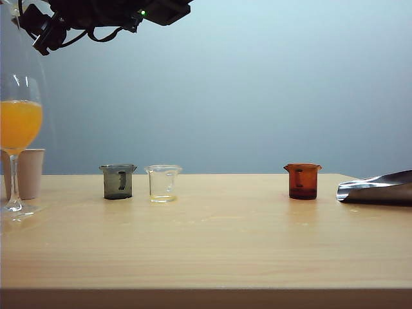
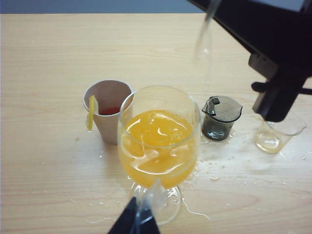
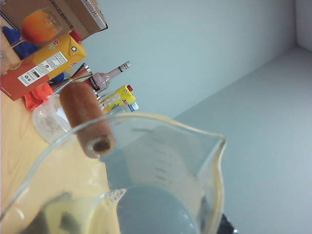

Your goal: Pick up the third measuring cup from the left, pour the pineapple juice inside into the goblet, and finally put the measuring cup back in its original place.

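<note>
The goblet [image 1: 18, 122] [image 2: 159, 141] stands at the table's left edge, its bowl half full of orange-yellow liquid with a rippled surface. High above it hangs my right arm [image 1: 109, 13]. My right gripper [image 3: 129, 222] is shut on the third measuring cup [image 3: 161, 161]. That clear cup is tilted, a reddish-brown thing showing behind its rim, and pale yellow pineapple juice [image 3: 87, 217] lies against its lower wall. My left gripper [image 2: 135, 220] hangs before the goblet, well above its foot, with its fingers together. In the exterior view the stem stands free.
A paper cup [image 1: 29, 172] [image 2: 109, 105] stands behind the goblet. Right of it are a grey cup [image 1: 118, 181] [image 2: 221, 117], a clear cup [image 1: 163, 183] [image 2: 278, 139], an amber cup [image 1: 302, 181] and a silver pouch [image 1: 380, 188]. Spilled drops [image 2: 214, 163] wet the table.
</note>
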Tool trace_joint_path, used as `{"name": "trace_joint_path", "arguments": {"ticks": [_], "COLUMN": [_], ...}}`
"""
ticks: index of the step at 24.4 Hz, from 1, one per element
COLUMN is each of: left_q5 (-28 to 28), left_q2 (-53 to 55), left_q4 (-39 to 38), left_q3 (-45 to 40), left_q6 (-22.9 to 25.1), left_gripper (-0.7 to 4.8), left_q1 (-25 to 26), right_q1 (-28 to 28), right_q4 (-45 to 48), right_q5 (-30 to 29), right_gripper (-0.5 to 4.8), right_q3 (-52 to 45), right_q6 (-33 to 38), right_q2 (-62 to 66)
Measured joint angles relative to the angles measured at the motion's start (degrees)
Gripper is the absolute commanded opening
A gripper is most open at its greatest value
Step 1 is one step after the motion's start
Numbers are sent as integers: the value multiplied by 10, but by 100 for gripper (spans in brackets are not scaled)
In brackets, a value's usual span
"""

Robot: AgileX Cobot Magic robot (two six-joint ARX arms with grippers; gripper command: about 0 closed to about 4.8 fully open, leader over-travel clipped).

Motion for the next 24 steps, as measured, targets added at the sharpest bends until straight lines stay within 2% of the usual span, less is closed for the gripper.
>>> {"name": "trace_joint_path", "arguments": {"ticks": [24], "left_q5": [0], "left_q2": [0], "left_q4": [0], "left_q3": [0], "left_q6": [0], "left_gripper": [-4], "left_q1": [0], "right_q1": [-5], "right_q4": [0], "right_q5": [-22], "right_gripper": [103], "right_q3": [0], "right_q6": [-44], "right_q2": [0]}}
